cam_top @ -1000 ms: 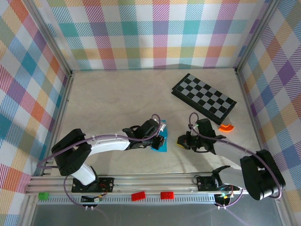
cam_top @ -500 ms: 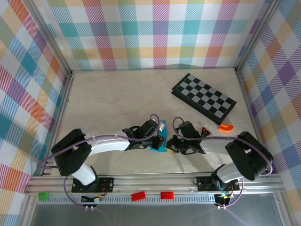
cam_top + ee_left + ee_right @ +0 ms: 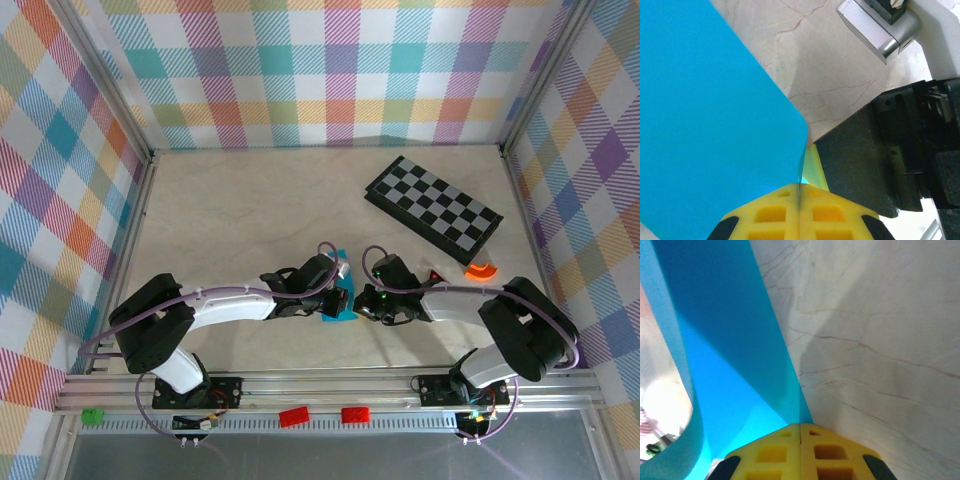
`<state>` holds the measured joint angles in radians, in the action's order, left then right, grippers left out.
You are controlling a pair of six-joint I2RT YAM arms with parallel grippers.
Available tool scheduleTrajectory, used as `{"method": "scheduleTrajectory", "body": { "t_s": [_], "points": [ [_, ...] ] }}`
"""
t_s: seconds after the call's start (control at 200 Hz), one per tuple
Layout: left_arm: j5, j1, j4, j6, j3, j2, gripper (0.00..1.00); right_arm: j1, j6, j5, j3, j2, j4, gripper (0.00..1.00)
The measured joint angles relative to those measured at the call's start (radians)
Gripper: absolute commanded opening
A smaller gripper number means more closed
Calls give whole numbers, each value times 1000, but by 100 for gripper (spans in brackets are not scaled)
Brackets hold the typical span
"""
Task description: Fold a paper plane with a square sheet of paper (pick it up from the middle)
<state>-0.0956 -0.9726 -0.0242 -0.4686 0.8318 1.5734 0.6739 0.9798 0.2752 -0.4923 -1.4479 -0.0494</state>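
The square sheet of paper (image 3: 338,314) is cyan-blue and sits low over the table's near middle, mostly covered by both grippers. My left gripper (image 3: 345,299) reaches in from the left and is shut, with the sheet's thin edge (image 3: 801,170) running into the seam between its yellow fingertips (image 3: 775,215). My right gripper (image 3: 363,303) faces it from the right, almost touching. It is also shut, and its fingertips press against the paper (image 3: 730,390). The right gripper's black body (image 3: 875,165) looms close in the left wrist view.
A black-and-grey checkered board (image 3: 432,203) lies at the back right. A small orange curved piece (image 3: 481,270) rests just in front of it. Plaid walls enclose the marble table (image 3: 230,210) on three sides.
My right arm has swung left, bringing its gripper up against the left gripper at the paper. The left arm has barely moved. Less of the sheet shows from above.
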Motion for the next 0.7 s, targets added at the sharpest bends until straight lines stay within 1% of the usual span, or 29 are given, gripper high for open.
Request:
{"method": "scheduleTrajectory", "body": {
  "t_s": [0.19,0.33,0.505,0.7],
  "points": [
    [0,0,55,-48,-24,0,0,-13,-52,-43,-13,37,96,3],
    [-2,0,112,-95,-53,5,0,-14,-66,-47,-14,51,119,5],
    [-10,0,159,-134,-75,15,0,-14,-40,-6,-12,55,55,6],
    [-17,0,171,-145,-76,16,0,-14,0,29,4,36,-35,5]
  ]
}}
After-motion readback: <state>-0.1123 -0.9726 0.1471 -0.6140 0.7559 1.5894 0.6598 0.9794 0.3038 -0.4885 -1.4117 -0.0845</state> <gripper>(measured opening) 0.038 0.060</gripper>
